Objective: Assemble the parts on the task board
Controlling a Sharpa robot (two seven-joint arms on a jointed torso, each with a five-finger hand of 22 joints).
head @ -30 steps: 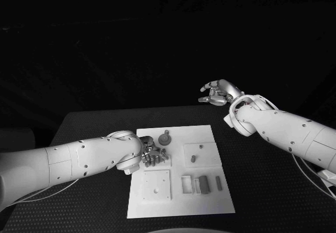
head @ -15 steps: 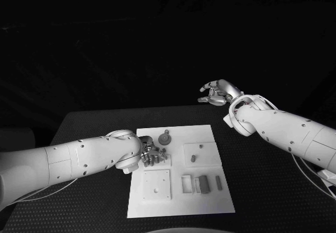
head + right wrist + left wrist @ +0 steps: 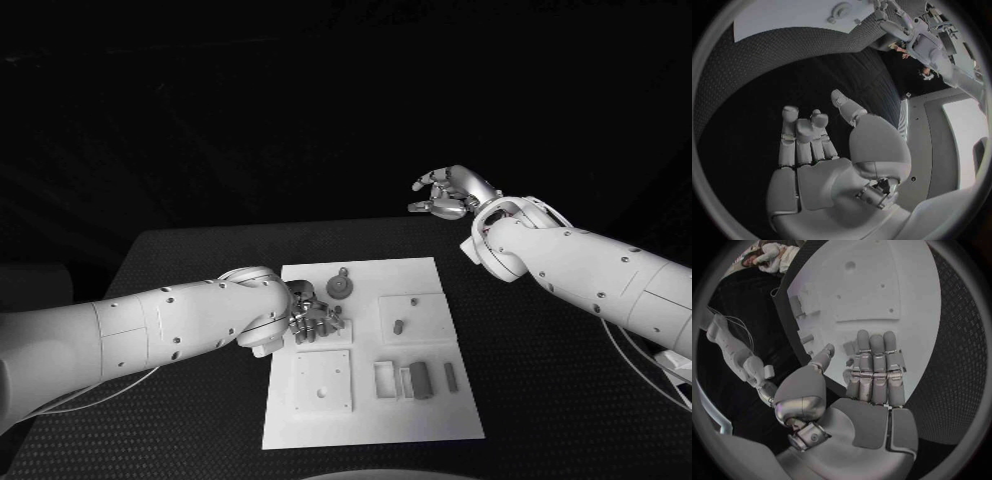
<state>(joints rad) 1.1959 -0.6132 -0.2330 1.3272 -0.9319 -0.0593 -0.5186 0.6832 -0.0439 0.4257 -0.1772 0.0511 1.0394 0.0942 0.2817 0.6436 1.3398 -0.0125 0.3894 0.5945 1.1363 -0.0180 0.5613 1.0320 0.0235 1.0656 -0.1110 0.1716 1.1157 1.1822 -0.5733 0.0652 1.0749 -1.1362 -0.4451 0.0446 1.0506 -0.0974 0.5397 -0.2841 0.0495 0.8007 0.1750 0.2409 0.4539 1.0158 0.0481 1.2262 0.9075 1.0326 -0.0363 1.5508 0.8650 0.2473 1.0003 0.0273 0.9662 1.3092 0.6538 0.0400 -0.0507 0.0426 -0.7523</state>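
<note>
The task board point(image 3: 372, 350) lies flat in the middle of the dark worktop point(image 3: 548, 360), with small grey parts on it: a round piece with a stem point(image 3: 340, 285) near the far edge, a short peg point(image 3: 397, 327) on a raised square plate right of centre, and open boxes, a lying cylinder and a flat bar nearer the robot. The left hand point(image 3: 313, 314) is low over the board's left side, just beside the round piece; in the left wrist view its fingers point(image 3: 874, 371) are bent, thumb apart, holding nothing. The right hand point(image 3: 450, 192) is raised beyond the worktop's far edge, well apart from the board, its fingers point(image 3: 803, 131) loosely curled and empty.
</note>
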